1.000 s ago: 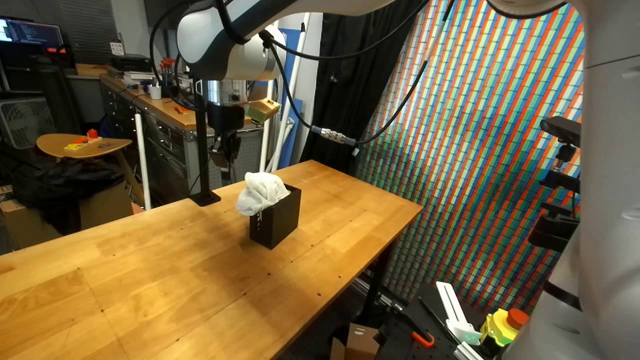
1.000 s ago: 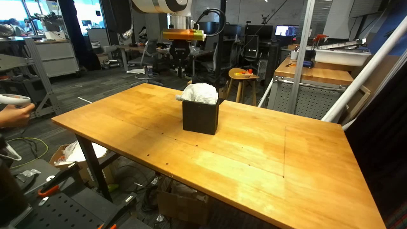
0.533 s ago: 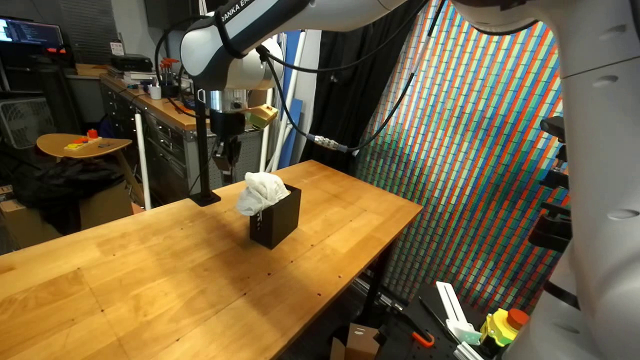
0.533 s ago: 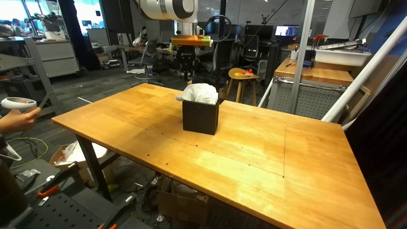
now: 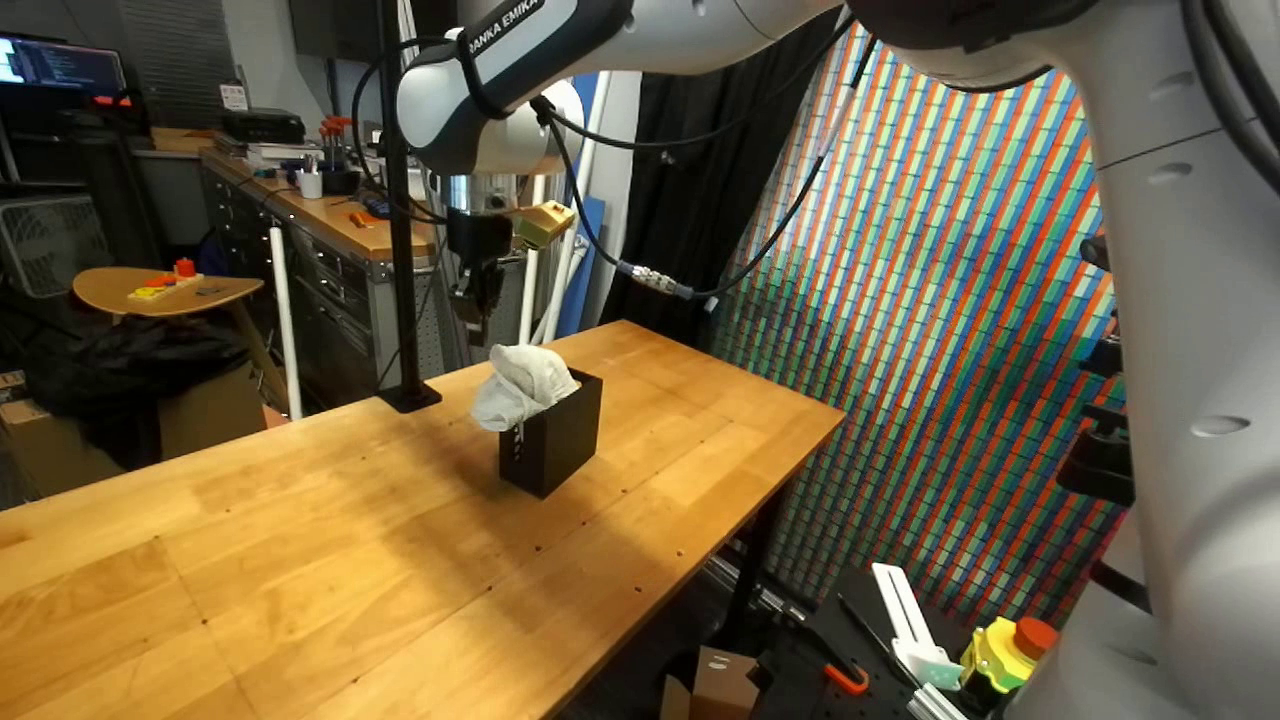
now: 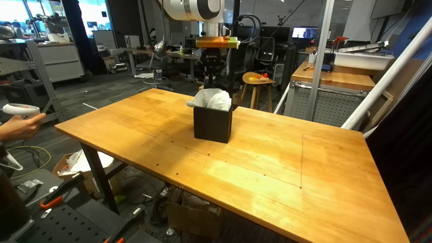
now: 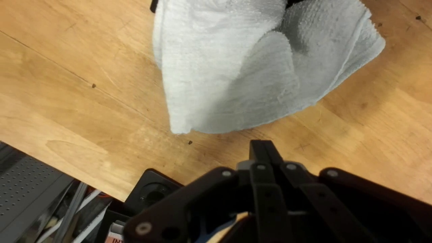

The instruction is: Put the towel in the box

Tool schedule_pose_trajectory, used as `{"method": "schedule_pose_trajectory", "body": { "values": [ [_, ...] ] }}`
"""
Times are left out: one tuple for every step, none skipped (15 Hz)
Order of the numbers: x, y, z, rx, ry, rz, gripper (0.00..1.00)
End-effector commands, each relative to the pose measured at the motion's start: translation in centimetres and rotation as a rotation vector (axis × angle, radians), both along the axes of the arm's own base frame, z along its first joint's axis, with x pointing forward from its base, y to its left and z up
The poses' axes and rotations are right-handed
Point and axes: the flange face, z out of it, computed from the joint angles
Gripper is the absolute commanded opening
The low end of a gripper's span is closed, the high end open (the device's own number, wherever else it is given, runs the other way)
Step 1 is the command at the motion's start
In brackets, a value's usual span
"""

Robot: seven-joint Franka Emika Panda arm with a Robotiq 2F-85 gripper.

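In an exterior view, a white towel [image 5: 530, 380] sat bunched in the mouth of a small black box [image 5: 575, 435] on a wooden bench [image 5: 330, 540], its folds rising above the rim and flopping over one end. A robot arm [image 5: 690, 40] stretched in from the upper right, its end effector [image 5: 477, 336] pointing downward, apart from the towel. A black post [image 5: 398, 270] stood at the bench's edge, and a multicolored striped panel [image 5: 950, 300] filled the background at right.

In an exterior view, the box [image 6: 212, 125] stood upright toward the bench's far side, the towel [image 6: 212, 99] heaped at its top and spilling out at the left. A wooden stool [image 6: 258, 79] stood on the floor beyond, and a white bin [image 6: 364, 62] rested on a cabinet [image 6: 303, 101].

In the wrist view, the end effector [image 7: 262, 143] was clenched, its two fingers pressed together over bare wood beside the towel [image 7: 209, 74], whose hem spread across the upper part. A perforated gray panel [image 7: 23, 189] showed at lower left.
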Motion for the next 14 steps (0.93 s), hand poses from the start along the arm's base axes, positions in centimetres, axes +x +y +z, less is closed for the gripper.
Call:
{"method": "schedule_pose_trajectory", "body": {
  "values": [
    [1.1, -0.3, 0.5, -0.025, -0.004, -0.004, 0.36],
    [1.1, -0.4, 0.3, -0.028, -0.002, -0.005, 0.45],
    [1.2, -0.5, 0.1, -0.034, 0.000, -0.006, 0.52],
    [1.2, -0.6, 0.0, -0.040, 0.002, -0.007, 0.59],
    [1.2, -0.9, -0.2, -0.046, 0.004, -0.008, 0.67],
    [1.1, -1.1, -0.4, -0.051, 0.007, -0.009, 0.74],
    [1.1, -1.4, -0.7, -0.055, 0.009, -0.011, 0.81],
    [1.1, -1.8, -0.9, -0.058, 0.012, -0.015, 0.89],
    [1.1, -2.1, -1.1, -0.061, 0.015, -0.018, 0.96],
    [1.0, -2.4, -1.3, -0.063, 0.018, -0.023, 1.00],
    [1.0, -2.7, -1.5, -0.062, 0.020, -0.028, 1.00],
    [0.9, -2.9, -1.6, -0.060, 0.023, -0.032, 1.00],
    [0.9, -3.0, -1.8, -0.059, 0.025, -0.035, 1.00],
    [0.8, -3.1, -2.0, -0.058, 0.029, -0.036, 1.00]
  ]
}}
